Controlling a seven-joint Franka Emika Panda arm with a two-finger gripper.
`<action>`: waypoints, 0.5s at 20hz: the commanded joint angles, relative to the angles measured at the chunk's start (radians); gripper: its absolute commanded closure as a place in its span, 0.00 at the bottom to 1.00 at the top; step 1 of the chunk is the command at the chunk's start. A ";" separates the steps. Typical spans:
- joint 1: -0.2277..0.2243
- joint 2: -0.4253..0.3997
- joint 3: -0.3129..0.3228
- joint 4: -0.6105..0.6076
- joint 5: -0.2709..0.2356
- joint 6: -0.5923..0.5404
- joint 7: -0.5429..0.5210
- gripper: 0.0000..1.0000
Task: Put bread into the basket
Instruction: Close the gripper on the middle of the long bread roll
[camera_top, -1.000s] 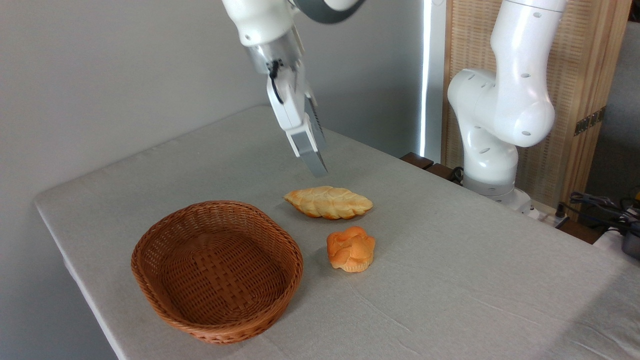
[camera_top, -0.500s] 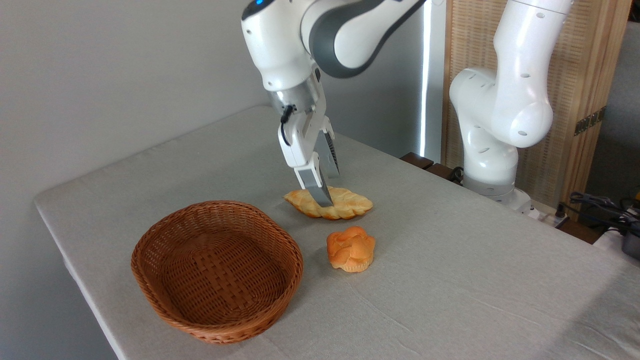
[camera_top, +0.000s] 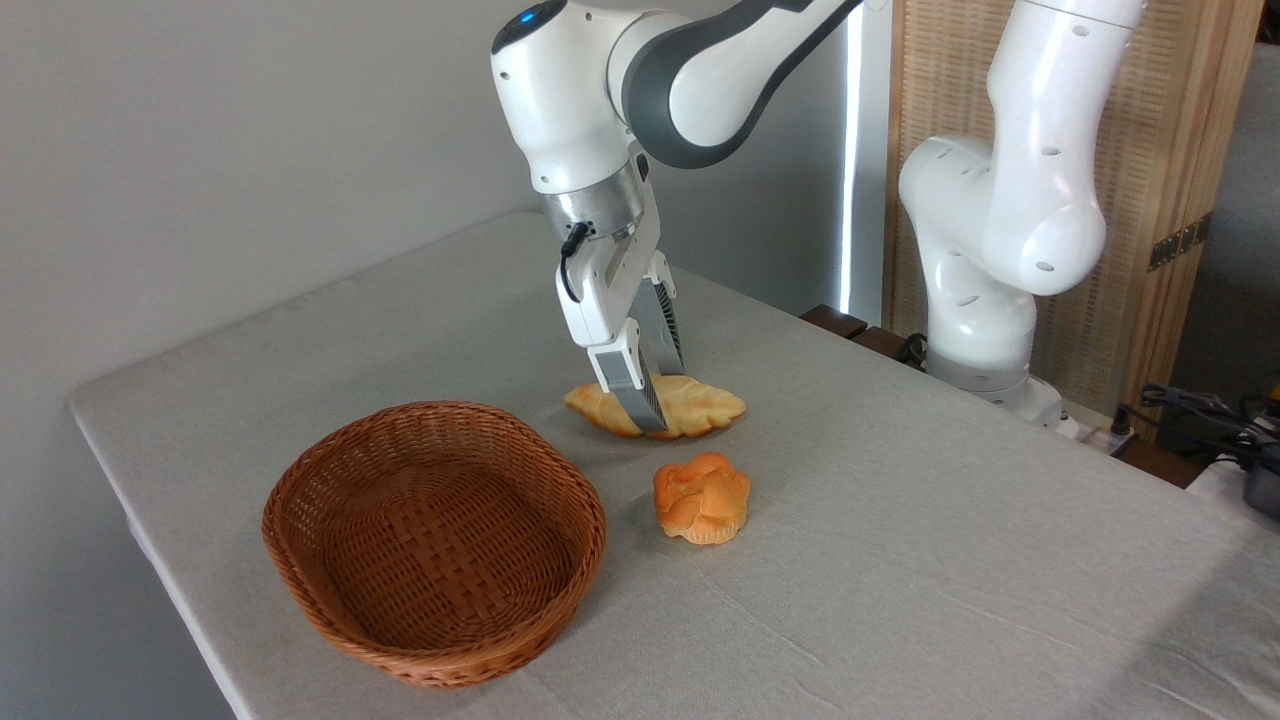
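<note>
Basket (camera_top: 433, 540): near left, empty, mouth up to receive. Bun (camera_top: 701, 497): mid-table, apart, not wanted. Bread (camera_top: 655, 406): beyond the bun, lying on the table (camera_top: 950, 560). Gripper (camera_top: 655, 395): fingers straddle the loaf's middle across its narrow width; they're open, not pinching yet.

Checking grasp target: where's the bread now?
Bread lies on the table mid-frame, right of the basket, behind the bun, with the claw straddling it.
</note>
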 joint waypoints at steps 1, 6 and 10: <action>-0.009 -0.008 0.022 -0.006 0.017 0.053 0.018 0.00; -0.009 -0.002 0.022 -0.012 0.017 0.054 0.018 0.00; -0.019 0.024 0.022 -0.012 0.017 0.055 0.018 0.00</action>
